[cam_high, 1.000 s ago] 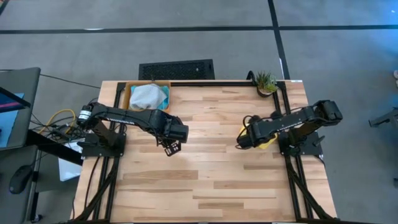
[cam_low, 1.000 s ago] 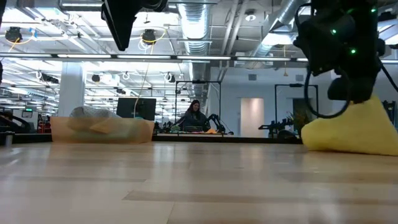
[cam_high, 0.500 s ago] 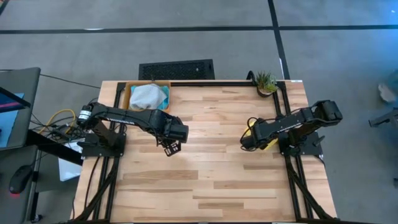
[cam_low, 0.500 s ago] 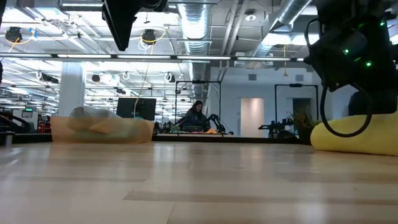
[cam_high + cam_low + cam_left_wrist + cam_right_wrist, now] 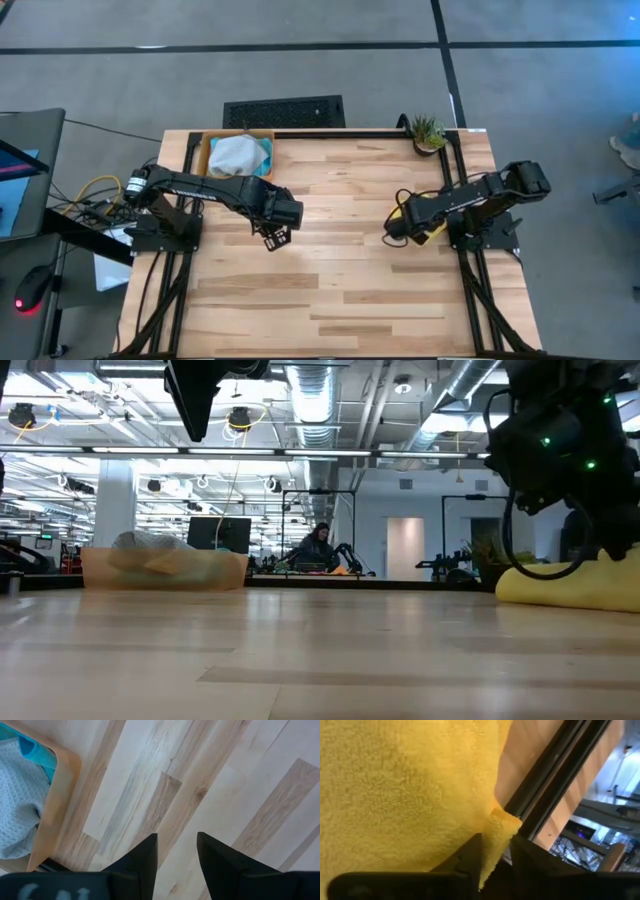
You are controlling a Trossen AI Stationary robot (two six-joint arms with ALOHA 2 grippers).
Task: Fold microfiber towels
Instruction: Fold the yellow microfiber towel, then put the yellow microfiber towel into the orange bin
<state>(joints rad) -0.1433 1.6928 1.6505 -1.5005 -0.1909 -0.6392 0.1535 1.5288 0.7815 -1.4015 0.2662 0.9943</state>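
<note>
A yellow towel [image 5: 432, 230] lies bunched on the table by its right edge, low and flat in the low view [image 5: 570, 582]. My right gripper [image 5: 392, 228] is down at it, open, with a folded corner of the towel [image 5: 500, 830] between its fingers. A pale grey towel [image 5: 235, 155] and a sky blue one [image 5: 266, 150] lie heaped in the orange tray [image 5: 207, 150] at the far left. My left gripper [image 5: 275, 240] hangs open above bare wood left of centre, its fingers [image 5: 145, 855] holding nothing. My right gripper has the yellow towel's folded corner [image 5: 492, 855] between its parted fingers. The fold lies against one finger [image 5: 470, 857], and a dark gap shows beside the other. The rest of the towel lies slack on the table.
A small potted plant [image 5: 427, 132] stands at the far right corner. A black frame rail [image 5: 545, 785] runs along the table's right edge just beyond the yellow towel. Bare wood spreads across the middle and near side of the table.
My right gripper has come down with the yellow towel at the table's right edge. The towel, drawn up in a peak under the gripper a second ago, has sunk into a low flat heap on the table.
</note>
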